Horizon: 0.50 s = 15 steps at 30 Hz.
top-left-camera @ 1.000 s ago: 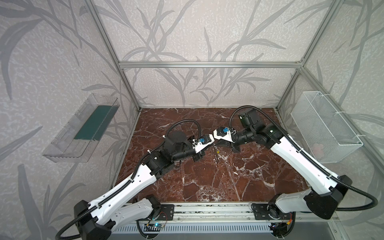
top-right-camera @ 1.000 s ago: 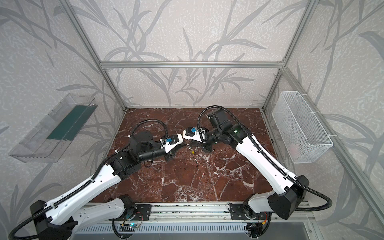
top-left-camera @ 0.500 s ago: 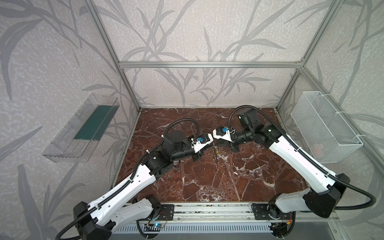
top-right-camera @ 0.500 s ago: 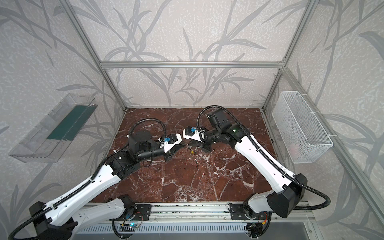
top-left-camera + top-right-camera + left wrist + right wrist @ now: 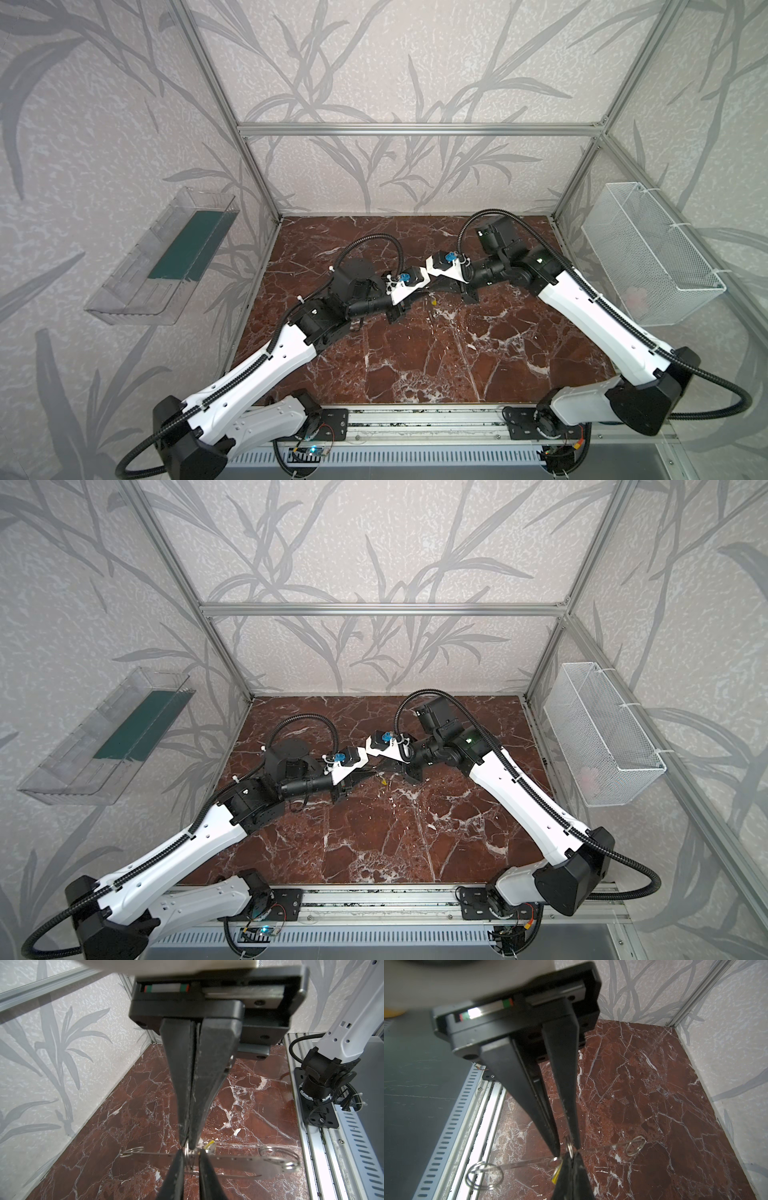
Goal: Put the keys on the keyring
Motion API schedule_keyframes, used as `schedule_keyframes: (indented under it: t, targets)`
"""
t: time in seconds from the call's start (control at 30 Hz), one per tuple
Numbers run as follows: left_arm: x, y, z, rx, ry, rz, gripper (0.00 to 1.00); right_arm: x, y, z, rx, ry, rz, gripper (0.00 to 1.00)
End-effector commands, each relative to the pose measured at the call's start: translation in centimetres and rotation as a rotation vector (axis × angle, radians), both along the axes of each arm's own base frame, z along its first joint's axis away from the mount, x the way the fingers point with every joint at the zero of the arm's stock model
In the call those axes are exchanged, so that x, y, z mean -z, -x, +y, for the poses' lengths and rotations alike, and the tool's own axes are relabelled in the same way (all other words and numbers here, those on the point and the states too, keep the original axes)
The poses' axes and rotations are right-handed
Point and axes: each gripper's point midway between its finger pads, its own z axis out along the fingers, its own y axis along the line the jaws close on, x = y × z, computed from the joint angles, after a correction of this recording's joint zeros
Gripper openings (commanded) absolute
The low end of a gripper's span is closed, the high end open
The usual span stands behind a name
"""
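You have the left gripper (image 5: 188,1142) pinched closed on the keyring (image 5: 187,1150), its yellow tag (image 5: 209,1144) dangling beside, and the right gripper (image 5: 566,1150) clamped on the keyring too, held level above the marble floor (image 5: 124,1105).

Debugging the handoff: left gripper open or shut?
Shut. Left wrist view: left gripper fingers meet at the tips, pinching the keyring.

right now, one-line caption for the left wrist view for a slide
Right gripper, shut on the keyring, meets the left gripper at the edge-on key piece over the marble floor.
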Motion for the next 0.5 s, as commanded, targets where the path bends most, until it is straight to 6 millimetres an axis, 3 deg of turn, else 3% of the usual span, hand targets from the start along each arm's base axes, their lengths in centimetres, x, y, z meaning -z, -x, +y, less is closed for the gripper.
schedule_keyframes:
  t: [0.0, 0.3, 0.47]
  targets:
    - [-1.70, -0.17, -0.08, -0.001, 0.030, -0.034, 0.16, -0.93, 0.13, 0.51, -0.024, -0.033, -0.007, 0.00]
    - [-1.99, -0.49, 0.04, -0.020, 0.038, -0.042, 0.15, -0.77, 0.22, 0.59, -0.032, -0.036, 0.000, 0.00]
    - [-2.04, -1.15, 0.20, -0.059, 0.044, -0.037, 0.06, -0.49, 0.15, 0.56, -0.026, -0.033, 0.003, 0.00]
